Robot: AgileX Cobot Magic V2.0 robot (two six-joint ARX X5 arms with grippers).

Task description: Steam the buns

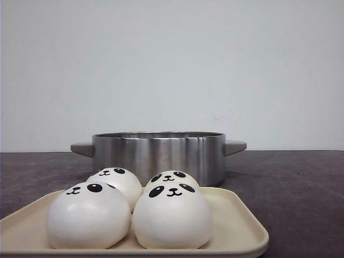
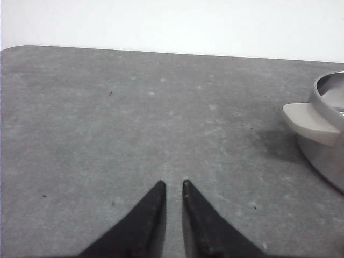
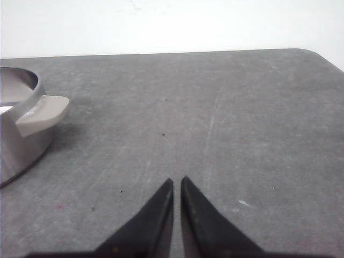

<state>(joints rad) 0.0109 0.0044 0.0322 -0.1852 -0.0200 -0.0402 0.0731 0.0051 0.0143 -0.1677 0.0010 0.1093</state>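
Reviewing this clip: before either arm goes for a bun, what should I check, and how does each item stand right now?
1. All four buns on the cream tray: ok, two in front, two behind.
2. Steel pot has no lid and sits behind the tray: ok. Whether anything is in it: cannot tell, the front view is level with the rim.
3. Left tool free: ok, nearly shut on nothing, over bare table.
4. Right tool free: ok, nearly shut, holding nothing.
5. Tools wide enough to take a bun: not ok, both need opening first.
6. Pot handles clear of both arms: ok.
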